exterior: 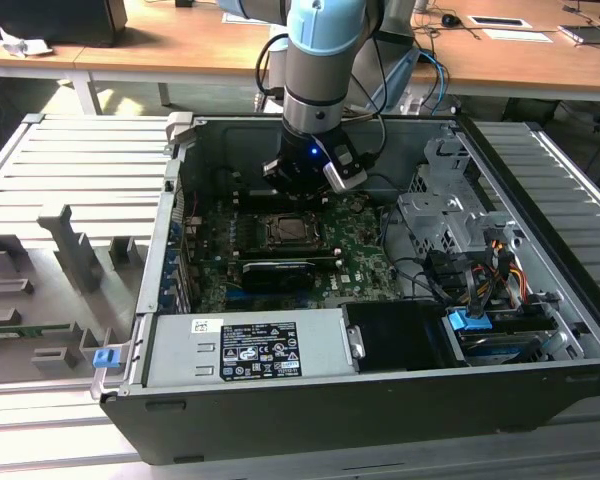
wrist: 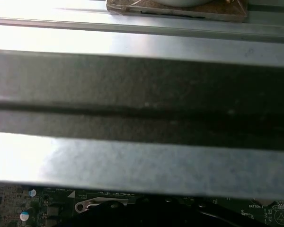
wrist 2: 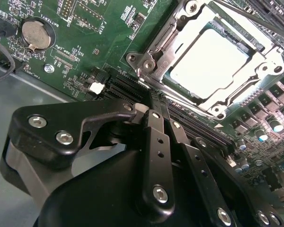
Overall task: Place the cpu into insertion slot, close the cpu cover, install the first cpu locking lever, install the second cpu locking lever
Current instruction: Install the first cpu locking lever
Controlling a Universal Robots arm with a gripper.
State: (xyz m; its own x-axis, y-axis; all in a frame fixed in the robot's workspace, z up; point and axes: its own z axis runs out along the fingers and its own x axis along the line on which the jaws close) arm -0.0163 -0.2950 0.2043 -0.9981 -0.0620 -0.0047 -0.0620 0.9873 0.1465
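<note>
In the second wrist view the cpu (wrist 2: 210,64) lies in the insertion slot (wrist 2: 146,59), its pale metal top showing through the window of the cpu cover (wrist 2: 189,26), which lies flat over it. My gripper (wrist 2: 154,100) is shut with nothing between its black fingers (wrist 2: 156,142), and its tip is at the corner of the socket frame. In the exterior view my gripper (exterior: 302,188) hangs just behind the insertion slot (exterior: 285,232) on the green board (exterior: 365,262), inside the open computer case (exterior: 170,250).
A long black card (exterior: 278,272) lies in front of the socket. The power supply (exterior: 245,348) fills the near side, and a drive cage with cables (exterior: 460,240) stands at the exterior view's right. A round battery (wrist 2: 35,34) sits on the board. A case wall (wrist: 142,94) is close.
</note>
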